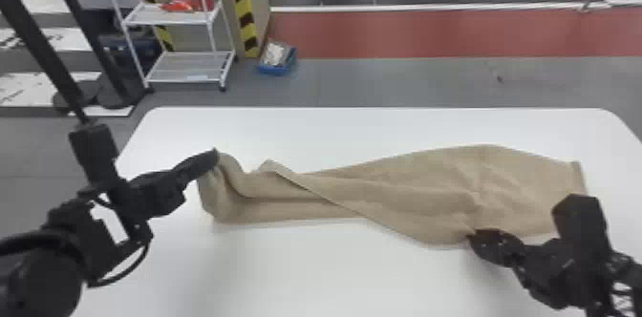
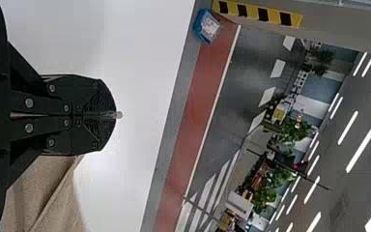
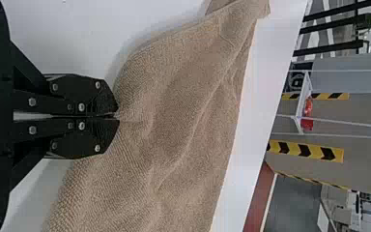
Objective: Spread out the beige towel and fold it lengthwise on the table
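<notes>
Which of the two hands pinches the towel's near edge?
The right hand: its shut fingers pinch the towel along the side nearest the robot, while the left hand holds it at its left end.

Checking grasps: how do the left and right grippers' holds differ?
The left gripper pinches the beige towel at its left end; the right gripper pinches its near edge, right of centre. A small bit pokes past the left gripper's tips; cloth spreads past the right gripper's. Both are shut.

Towel (image 1: pixel 406 187) plain beige; table (image 1: pixel 334 268) white; floor strip (image 1: pixel 430 34) red; pillar tape (image 1: pixel 242 3) yellow-black striped.
</notes>
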Action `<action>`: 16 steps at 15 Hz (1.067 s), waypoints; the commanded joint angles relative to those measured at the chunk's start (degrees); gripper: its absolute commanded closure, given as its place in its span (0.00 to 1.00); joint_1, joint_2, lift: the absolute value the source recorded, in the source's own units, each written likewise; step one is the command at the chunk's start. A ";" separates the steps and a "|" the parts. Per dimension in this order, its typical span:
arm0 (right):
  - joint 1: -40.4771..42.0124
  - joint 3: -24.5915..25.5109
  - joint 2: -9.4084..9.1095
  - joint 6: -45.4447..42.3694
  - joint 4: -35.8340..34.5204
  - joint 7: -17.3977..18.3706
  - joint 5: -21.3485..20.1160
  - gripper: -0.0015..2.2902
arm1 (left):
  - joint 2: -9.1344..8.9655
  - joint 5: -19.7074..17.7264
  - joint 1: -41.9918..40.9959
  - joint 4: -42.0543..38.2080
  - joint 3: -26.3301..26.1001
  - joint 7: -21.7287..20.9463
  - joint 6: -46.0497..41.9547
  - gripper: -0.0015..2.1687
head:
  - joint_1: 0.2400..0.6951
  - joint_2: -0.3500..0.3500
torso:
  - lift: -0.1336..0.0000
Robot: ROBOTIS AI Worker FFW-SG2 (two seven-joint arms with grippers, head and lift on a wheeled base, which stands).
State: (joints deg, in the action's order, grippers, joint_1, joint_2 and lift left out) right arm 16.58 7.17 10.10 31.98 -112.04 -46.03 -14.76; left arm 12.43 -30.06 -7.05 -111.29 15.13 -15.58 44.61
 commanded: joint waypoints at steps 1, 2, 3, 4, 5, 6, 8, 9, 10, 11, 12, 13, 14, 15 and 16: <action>0.91 0.48 0.01 -0.20 -2.04 -0.03 1.58 0.67 | 0.05 0.00 0.02 0.02 0.08 -0.07 0.00 0.63 | 1.00 0.59 | 0.07; 1.52 1.09 -0.08 -0.38 -3.88 -0.03 2.54 0.67 | 0.05 0.00 0.02 0.02 0.16 0.02 0.00 0.63 | 1.00 0.59 | 0.07; 2.05 1.80 -0.08 -0.20 -6.08 -0.12 4.12 0.67 | 0.05 0.00 0.10 0.02 0.25 -0.07 0.00 0.63 | 1.00 0.59 | 0.07; 2.49 2.76 -0.08 0.15 -8.45 -0.20 5.88 0.67 | -0.03 0.00 0.19 0.02 0.25 -0.07 0.00 0.63 | 1.00 0.60 | 0.07; 2.93 3.82 -0.17 1.38 -11.00 -0.56 8.78 0.67 | -0.21 0.00 0.19 0.02 0.25 -0.07 0.00 0.63 | 1.00 0.60 | 0.07; 3.19 5.14 -0.17 3.49 -13.29 -0.73 11.68 0.67 | -0.30 0.00 0.19 0.02 0.16 -0.07 0.00 0.63 | 1.00 0.60 | 0.07; 5.13 7.51 -0.61 8.76 -20.14 -0.82 17.57 0.67 | -0.39 0.00 0.19 0.02 0.16 -0.15 0.00 0.63 | 1.00 0.60 | 0.07; 6.00 7.69 -1.22 11.22 -23.22 -0.82 18.01 0.67 | -0.39 0.00 0.28 0.02 0.16 -0.15 0.00 0.63 | 1.00 0.60 | 0.07; 6.44 8.48 -1.57 14.91 -25.51 -0.82 20.03 0.67 | -0.39 0.00 0.28 0.02 0.08 -0.24 0.00 0.63 | 1.00 0.61 | 0.07; 6.36 10.67 -1.57 18.25 -25.77 -1.00 25.04 0.67 | -0.39 0.00 0.28 -0.16 0.08 -0.33 -0.17 0.63 | 1.00 0.62 | 0.07; 5.65 14.01 -1.57 19.31 -25.24 -0.91 32.16 0.67 | -0.30 -0.18 0.19 -0.42 0.34 -0.42 -0.17 0.63 | 1.00 0.63 | 0.07; 3.37 16.12 -1.57 21.07 -21.73 -0.47 35.33 0.67 | -0.21 -0.18 0.10 -0.60 0.34 -0.51 -0.17 0.63 | 1.00 0.63 | 0.07; -0.06 16.91 -1.66 23.53 -16.63 0.41 35.15 0.67 | -0.12 -0.18 0.10 -0.60 0.25 -0.59 -0.17 0.63 | 1.00 0.63 | 0.07; -2.61 17.44 -1.57 24.41 -11.71 1.20 35.06 0.67 | -0.03 -0.27 0.02 -0.68 0.25 -0.68 -0.17 0.63 | 1.00 0.61 | 0.07; -5.42 17.97 -1.57 24.41 -5.99 1.99 35.41 0.67 | -0.03 -0.27 -0.07 -0.77 0.16 -0.68 -0.17 0.63 | 1.00 0.59 | 0.07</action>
State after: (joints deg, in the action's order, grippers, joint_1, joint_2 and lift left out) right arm 15.07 24.26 8.47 55.55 -125.44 -44.53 20.22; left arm 12.34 -30.29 -7.03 -111.95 15.40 -16.26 44.43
